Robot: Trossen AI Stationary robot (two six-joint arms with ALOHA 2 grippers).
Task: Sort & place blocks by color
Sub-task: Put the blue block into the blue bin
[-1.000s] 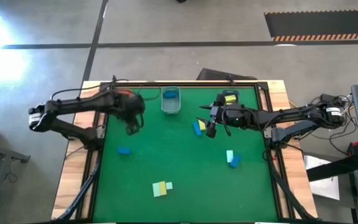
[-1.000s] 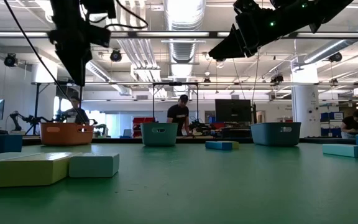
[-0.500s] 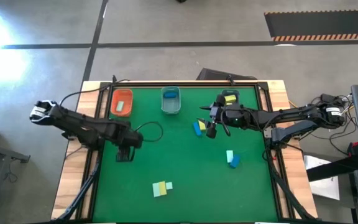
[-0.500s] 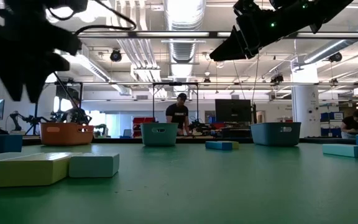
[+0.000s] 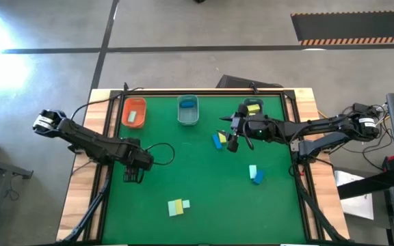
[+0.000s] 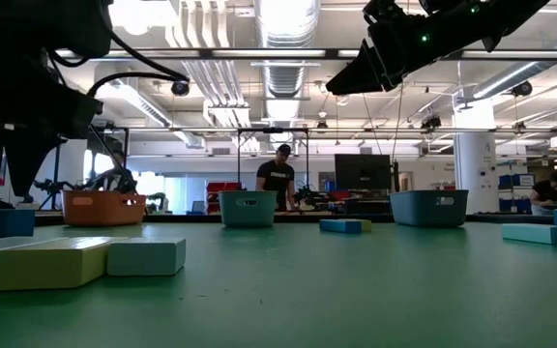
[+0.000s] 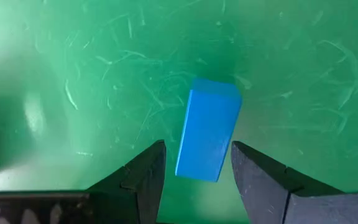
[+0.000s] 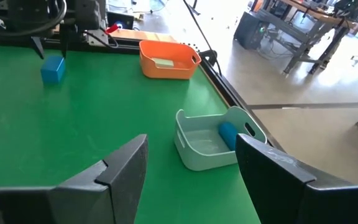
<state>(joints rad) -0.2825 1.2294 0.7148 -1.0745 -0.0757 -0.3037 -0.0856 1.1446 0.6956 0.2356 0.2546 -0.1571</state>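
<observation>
Left gripper (image 7: pixel 194 163) astride blue block (image 7: pixel 207 137) — untouched

An orange bin (image 8: pixel 166 59) and a pale green bin (image 8: pixel 210 140) are seen beyond the fingers, well apart.

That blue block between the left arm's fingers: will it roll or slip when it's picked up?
Probably not roll: the blue block is box-shaped with flat faces, lying flat on the green mat. It looks rigid, so the left gripper, open astride it, should clamp it firmly. Its smooth sides might slip slightly.
</observation>
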